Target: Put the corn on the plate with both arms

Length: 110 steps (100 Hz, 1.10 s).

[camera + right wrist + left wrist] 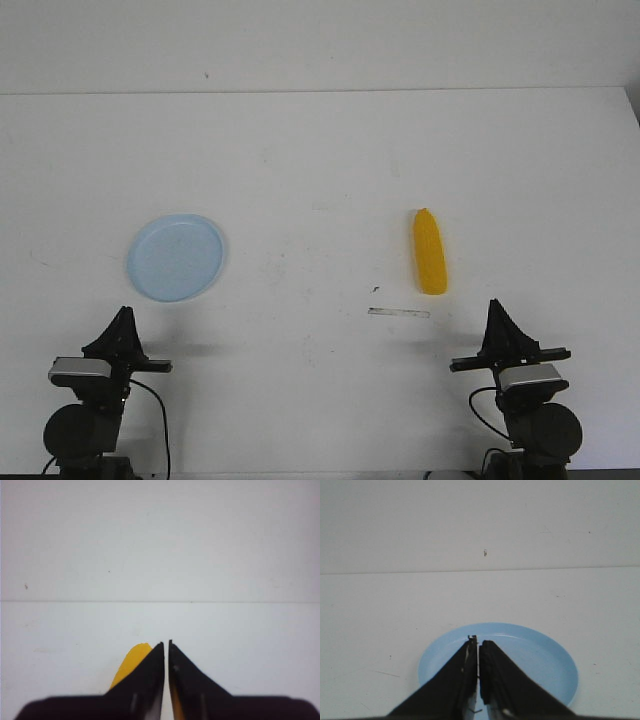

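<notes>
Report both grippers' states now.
left gripper: closed, holding nothing, plate beyond it.
right gripper: closed, holding nothing, corn lies beyond it.

one corn on the table, just the one, bright yellow. one plate, pale blue, round, and that's the only plate out there. two arms in the front view, one at each near corner, and each carries one gripper: the left gripper and the right gripper, so two grippers all told. each gripper shows two fingers in its wrist view, four fingers counted across the pair. one table, white, under all of it. one thin pale strip lying on the surface; what it is, can't tell. one small dark speck just beside it.
</notes>
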Available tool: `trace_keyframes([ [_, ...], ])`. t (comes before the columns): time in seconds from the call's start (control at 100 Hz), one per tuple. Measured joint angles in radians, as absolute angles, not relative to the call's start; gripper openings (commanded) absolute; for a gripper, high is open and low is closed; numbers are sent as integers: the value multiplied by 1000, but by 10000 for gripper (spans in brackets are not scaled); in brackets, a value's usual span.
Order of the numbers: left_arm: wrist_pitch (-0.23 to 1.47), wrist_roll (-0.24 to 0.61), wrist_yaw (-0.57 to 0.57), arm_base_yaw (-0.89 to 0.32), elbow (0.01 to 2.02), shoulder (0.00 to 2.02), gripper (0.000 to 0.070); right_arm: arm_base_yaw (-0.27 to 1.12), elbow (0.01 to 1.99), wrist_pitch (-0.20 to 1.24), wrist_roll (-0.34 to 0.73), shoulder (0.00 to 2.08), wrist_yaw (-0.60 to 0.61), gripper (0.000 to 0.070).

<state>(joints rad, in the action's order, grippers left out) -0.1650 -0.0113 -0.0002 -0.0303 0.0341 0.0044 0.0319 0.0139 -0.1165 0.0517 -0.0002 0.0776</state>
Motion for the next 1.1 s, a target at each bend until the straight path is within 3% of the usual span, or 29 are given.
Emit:
trace_keyframes([
  [0.83,-229,-10,0,-30,35,4,1,32,14,-117,52,0,78,15],
  [1.1,-162,42,0,-30,150,18,1,32,14,-117,52,0,78,15],
])
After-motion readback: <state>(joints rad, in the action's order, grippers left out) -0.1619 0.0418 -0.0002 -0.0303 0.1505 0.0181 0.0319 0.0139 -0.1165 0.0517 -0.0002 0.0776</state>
